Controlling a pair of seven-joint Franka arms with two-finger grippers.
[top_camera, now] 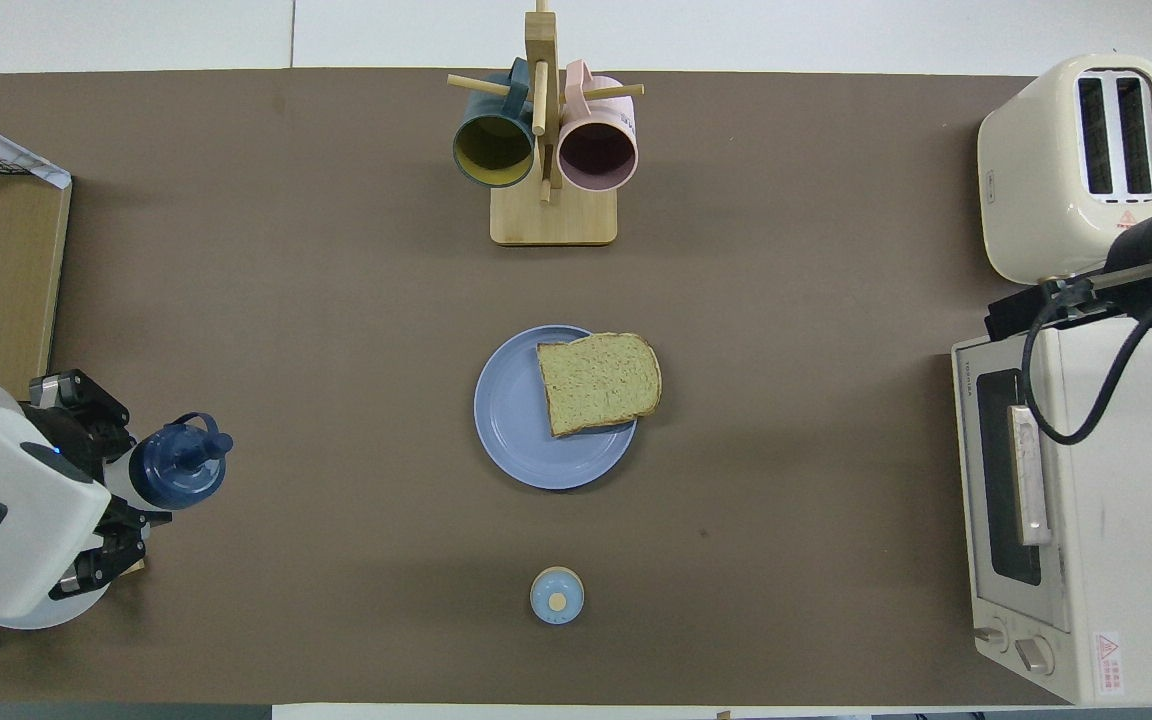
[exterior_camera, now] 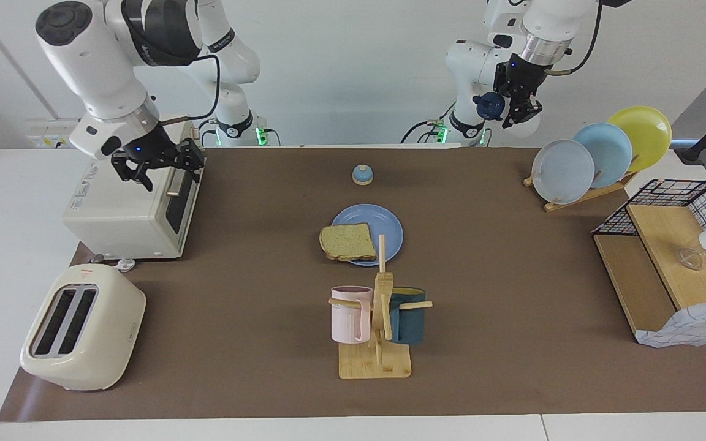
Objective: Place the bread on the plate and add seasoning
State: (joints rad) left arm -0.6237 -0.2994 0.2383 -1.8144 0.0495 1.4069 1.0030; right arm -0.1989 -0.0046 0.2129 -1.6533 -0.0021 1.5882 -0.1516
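Note:
The bread (exterior_camera: 347,242) (top_camera: 599,382) lies on the blue plate (exterior_camera: 387,226) (top_camera: 521,440) at the table's middle, with one crust hanging over the rim toward the right arm's end. My left gripper (exterior_camera: 520,107) (top_camera: 111,480) is raised over the mat at the left arm's end. It is shut on the seasoning (exterior_camera: 489,105) (top_camera: 179,467), a white bottle held sideways, its navy cap pointing toward the table's middle. Over the toaster oven's top, my right gripper (exterior_camera: 160,168) (top_camera: 1036,300) hangs open and holds nothing.
A small blue bell (exterior_camera: 362,174) (top_camera: 557,596) stands between the plate and the robots. A mug tree (exterior_camera: 377,324) stands farther out. Toaster oven (exterior_camera: 132,214) and toaster (exterior_camera: 83,327) sit at the right arm's end. A plate rack (exterior_camera: 598,153) and wire shelf (exterior_camera: 665,245) sit at the left arm's end.

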